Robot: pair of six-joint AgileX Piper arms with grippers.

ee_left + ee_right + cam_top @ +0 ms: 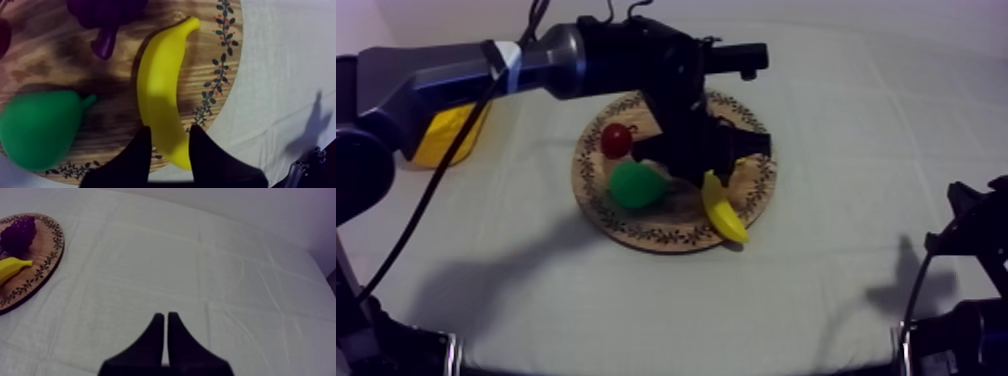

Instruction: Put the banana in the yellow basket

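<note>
The right claw (165,319), fingers pressed together, hangs above the cloth-covered bench (200,268); at its ten o'clock the wooden board (44,263) carries grapes (19,234) and banana (11,268).

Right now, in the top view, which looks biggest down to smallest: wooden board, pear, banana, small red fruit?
wooden board
then pear and banana, too alike to rank, the banana partly hidden
small red fruit smallest

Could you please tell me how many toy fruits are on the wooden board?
4. The small red fruit and pear lie on the board's left side, the banana near its right rim, the grapes beside the banana's tip; the left arm may hide more.
</note>
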